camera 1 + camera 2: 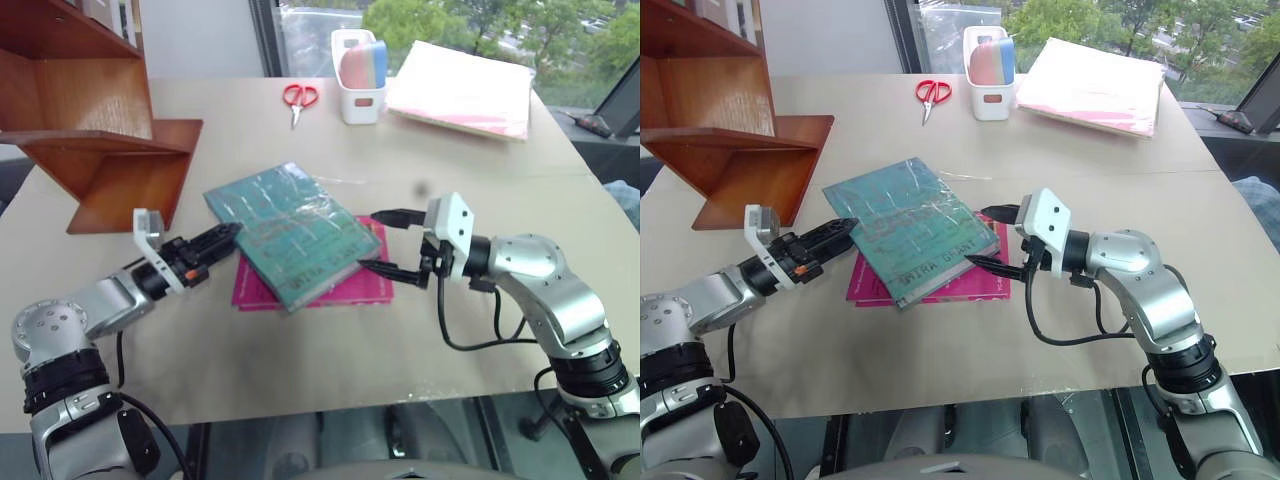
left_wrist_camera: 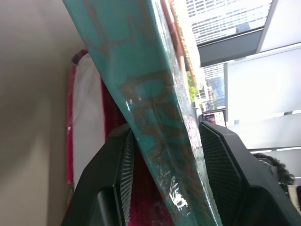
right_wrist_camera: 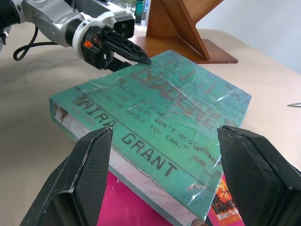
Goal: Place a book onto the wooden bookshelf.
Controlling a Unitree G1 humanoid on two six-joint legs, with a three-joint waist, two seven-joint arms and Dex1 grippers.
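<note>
Right wrist view: book (image 3: 155,127) is lying mid-tabletop on a pink book (image 1: 350,285), shelf (image 1: 100,130) behind them. Left gripper (image 1: 222,238) is straddling its left edge, jaws parted, not clamping. Right gripper (image 1: 392,243) is waiting just right, jaws released. Judging: stiff, moderately heavy, glossy wrap slippery; pinching deep over the spine looks safest.

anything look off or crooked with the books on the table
Yes. The teal book lies skewed across the pink book beneath it, corners overhanging, and its glossy plastic wrap looks wrinkled. The left gripper straddles one edge with fingers apart; the right gripper stands open at the opposite edge.
</note>
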